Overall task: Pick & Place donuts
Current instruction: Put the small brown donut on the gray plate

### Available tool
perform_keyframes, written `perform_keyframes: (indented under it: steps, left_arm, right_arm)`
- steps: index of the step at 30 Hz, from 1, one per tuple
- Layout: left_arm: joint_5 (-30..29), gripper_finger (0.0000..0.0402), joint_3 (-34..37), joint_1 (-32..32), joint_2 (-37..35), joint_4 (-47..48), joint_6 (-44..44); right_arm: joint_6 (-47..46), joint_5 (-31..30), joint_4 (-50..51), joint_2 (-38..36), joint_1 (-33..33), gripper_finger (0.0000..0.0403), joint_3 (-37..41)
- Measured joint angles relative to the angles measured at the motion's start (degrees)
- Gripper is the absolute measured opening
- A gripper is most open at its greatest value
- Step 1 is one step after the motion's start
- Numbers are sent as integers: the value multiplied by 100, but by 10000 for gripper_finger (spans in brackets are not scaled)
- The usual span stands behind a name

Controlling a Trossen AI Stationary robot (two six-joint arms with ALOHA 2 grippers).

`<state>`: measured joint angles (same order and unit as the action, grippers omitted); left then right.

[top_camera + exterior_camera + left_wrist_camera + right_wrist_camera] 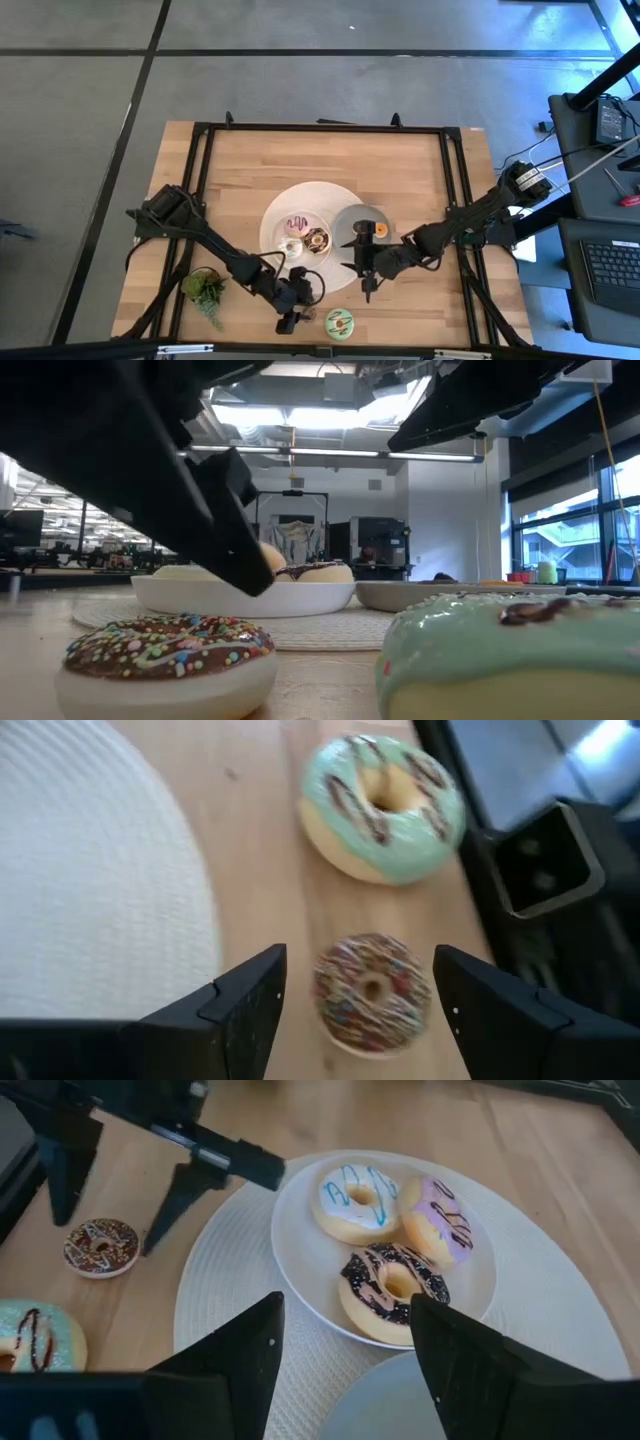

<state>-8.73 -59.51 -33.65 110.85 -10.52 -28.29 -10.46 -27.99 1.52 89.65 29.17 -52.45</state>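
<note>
Near edge of table (420, 170): green-iced donut (339, 321) lying flat on bare wood, untouched. Just beside it, sprinkled chocolate donut (372, 990) flat on wood, framed between the spread fingers of the left gripper (360, 1010); jaws apart, not yet touching the ring. Judged step: closing on this sprinkled donut for transfer to a dish.

For a clean grasp: centre the ring between both fingers, lower until fingertips reach the table, close gently across the outer edge, not the icing. Lift straight up to avoid nudging the green-iced donut close by.

Mid table: round woven mat (560, 1320) bearing a white plate (300, 1270) with three donuts already placed: chocolate-iced donut (394, 1290), white-iced donut (355, 1202), pink-iced donut (440, 1220), all touching or nearly so. Free space remaining on the plate's near side, a likely drop point.

Beside the plate: grey dish (360, 222) holding a small orange donut (380, 230). Right gripper (366, 270) hovering over the mat by that dish, jaws apart, empty.

Left corner: small green plant (205, 290), clear of the work.
</note>
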Motion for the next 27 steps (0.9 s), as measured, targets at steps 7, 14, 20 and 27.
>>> perform_keyframes:
  steps: [7,14,20,27]
  left_arm:
    - [-211,245,0,-7,-1,121,208]
    - [-462,244,-2,-7,122,186,273]
    - [-483,244,-13,-4,367,64,190]
    - [-247,244,-11,8,329,105,13]
  right_arm:
    - [-158,0,-1,-2,2,218,0]
    - [-280,0,2,-2,0,218,-2]
    - [-279,2,23,-2,1,218,-2]
    - [-554,7,143,-4,2,218,-2]
